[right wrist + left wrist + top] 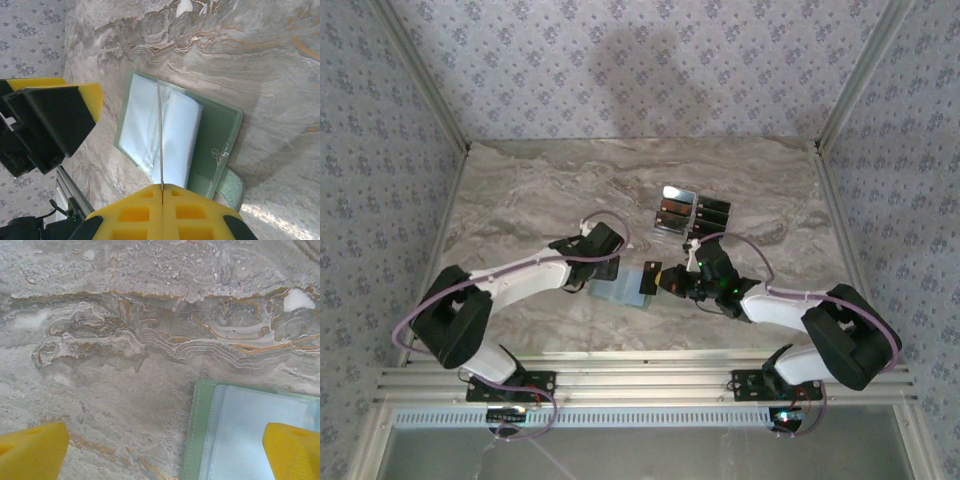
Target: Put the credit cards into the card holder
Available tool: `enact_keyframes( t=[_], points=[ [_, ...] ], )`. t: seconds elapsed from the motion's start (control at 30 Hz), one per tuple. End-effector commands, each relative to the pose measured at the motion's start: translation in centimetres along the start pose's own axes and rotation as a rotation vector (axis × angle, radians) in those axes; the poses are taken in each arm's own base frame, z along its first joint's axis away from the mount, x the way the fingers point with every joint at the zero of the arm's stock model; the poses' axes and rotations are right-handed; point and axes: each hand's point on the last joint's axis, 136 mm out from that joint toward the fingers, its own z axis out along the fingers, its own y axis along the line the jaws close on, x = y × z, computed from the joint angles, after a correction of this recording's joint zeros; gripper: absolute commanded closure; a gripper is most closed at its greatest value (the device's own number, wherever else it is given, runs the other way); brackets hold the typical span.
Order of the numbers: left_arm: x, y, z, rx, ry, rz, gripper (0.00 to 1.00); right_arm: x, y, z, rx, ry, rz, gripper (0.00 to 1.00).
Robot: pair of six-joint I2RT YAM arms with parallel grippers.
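The card holder [618, 291] lies open on the marble table, pale green outside and grey-blue inside. My right gripper [663, 281] is shut on one black credit card [649, 278], held on edge over the holder's right end. In the right wrist view the credit card [160, 131] is a thin line rising from my shut right gripper [162, 189] above the card holder [176, 131]. My left gripper [165, 442] is open wide, its right finger [295, 450] over the card holder [250, 432]. Several more credit cards [694, 212] lie grouped farther back.
The left gripper [608, 266] and its finger [55, 122] sit close beside the holder's left end, a short way from the right gripper. Bare marble stretches to the left and back [530, 190]. Patterned walls [640, 60] enclose the table.
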Motion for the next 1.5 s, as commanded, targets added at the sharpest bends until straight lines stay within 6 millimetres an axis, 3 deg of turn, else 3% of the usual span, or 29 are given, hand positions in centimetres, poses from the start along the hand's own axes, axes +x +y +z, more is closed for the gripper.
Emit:
enact_keyframes(
  t=[0.0,0.33,0.83,1.47],
  points=[
    [1.1,0.9,-0.1,-0.033,0.023,0.005,0.00,-0.3,1.6,0.0,-0.039,0.015,-0.036,1.00],
    [2.8,1.3,1.5,-0.068,0.064,0.041,0.00,0.5,2.0,1.9,-0.048,0.028,-0.024,1.00],
    [7.3,2.9,3.0,-0.112,0.140,0.005,0.00,1.3,1.9,4.4,-0.076,0.007,0.035,1.00],
    [6.5,2.4,2.6,-0.081,0.115,-0.008,0.00,2.2,1.3,5.6,-0.066,-0.011,0.066,1.00]
  ],
)
